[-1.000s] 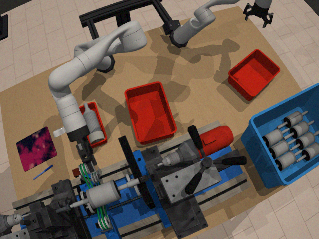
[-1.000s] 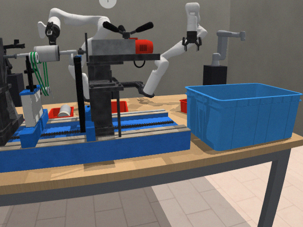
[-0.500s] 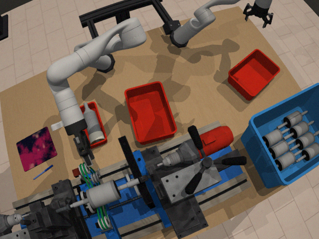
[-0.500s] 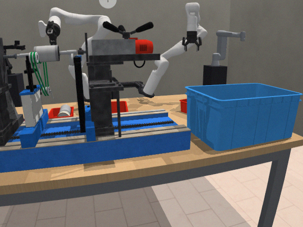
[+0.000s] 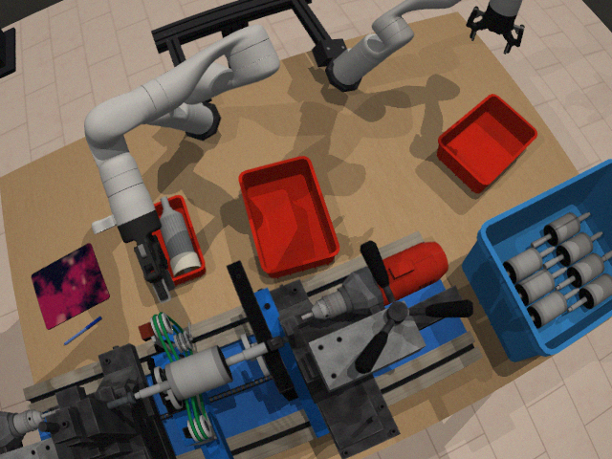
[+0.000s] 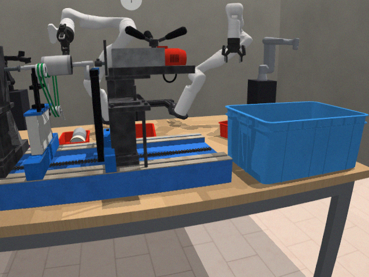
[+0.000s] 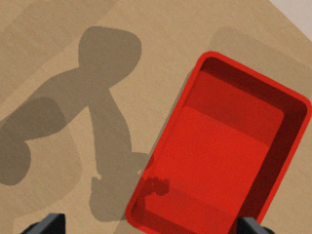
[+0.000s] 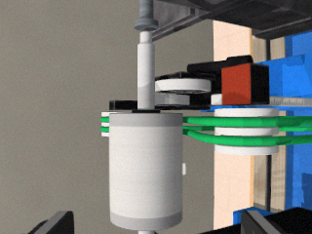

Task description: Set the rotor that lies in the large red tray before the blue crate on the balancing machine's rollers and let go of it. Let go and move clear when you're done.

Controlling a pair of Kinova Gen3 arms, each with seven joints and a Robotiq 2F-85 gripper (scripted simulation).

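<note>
Right tool [image 5: 163, 295] [image 6: 65, 52] [image 8: 156, 225] wide open, holding nothing, near the rotor [image 5: 198, 374] [image 6: 56, 64] [image 8: 146, 171].
The rotor sits in the balancing machine [image 5: 237, 390] [image 6: 166, 182] [image 8: 298, 171]; left tool [image 5: 495, 43] [image 6: 233, 58] [image 7: 151, 226] gapes, gripping nothing.

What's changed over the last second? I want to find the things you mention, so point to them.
The right gripper [image 5: 163, 291] [image 6: 65, 52] [image 8: 156, 224] has drawn back from the rotor [image 5: 198, 374] [image 6: 56, 64] [image 8: 146, 168], away from the machine in the top view. Nothing newly gripped or released. The rotor, the open left gripper [image 5: 491, 43] [image 6: 233, 59] [image 7: 151, 226] and its arm look unmoved.
</note>
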